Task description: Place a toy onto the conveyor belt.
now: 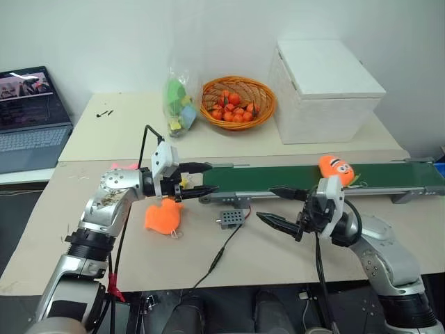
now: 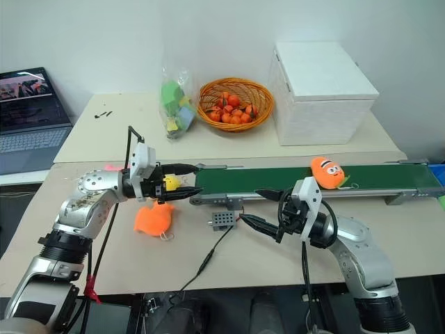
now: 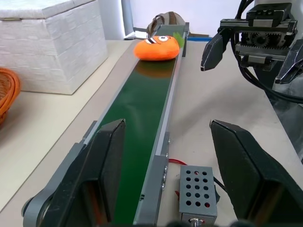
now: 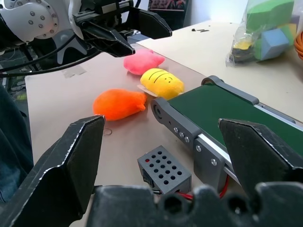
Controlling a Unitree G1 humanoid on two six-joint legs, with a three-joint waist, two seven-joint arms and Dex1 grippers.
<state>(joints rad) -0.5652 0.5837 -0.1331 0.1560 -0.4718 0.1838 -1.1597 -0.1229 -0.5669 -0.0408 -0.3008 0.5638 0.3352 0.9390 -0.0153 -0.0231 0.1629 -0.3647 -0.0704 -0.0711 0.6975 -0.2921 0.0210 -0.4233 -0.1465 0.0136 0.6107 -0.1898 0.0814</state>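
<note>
1. I see the small oval orange plush toy with the cartoon face [image 1: 336, 165] already lying on the long dark green conveyor belt [image 1: 292, 177], towards its end nearer the table's right edge. It sits apart from both arms, so I judge the placing itself done.
2. My left gripper [image 1: 199, 179] hovers level at the belt's other end, its jaws spread with nothing between them. My right gripper [image 1: 282, 207] hangs over the table just in front of the belt's near rail, jaws likewise spread and empty.
3. The step in hand, as I read it, is clearing off cleanly. I would keep both sets of jaws spread and lift them before drawing back, so no fingertip catches the grey metal frame.
4. On the left I would mind the lobed orange plush [image 1: 163, 216] lying on the table under the wrist, and the yellow plush with a drawn face [image 4: 163, 81] and pink plush [image 4: 143, 61] beside the belt's roller end.
5. On the right I would steer away from the small grey perforated box [image 1: 231, 218] and its black cable, which trails towards the table's front edge.
6. I would not reach over the belt towards the toy; a nudge could roll it off the narrow belt.
</note>
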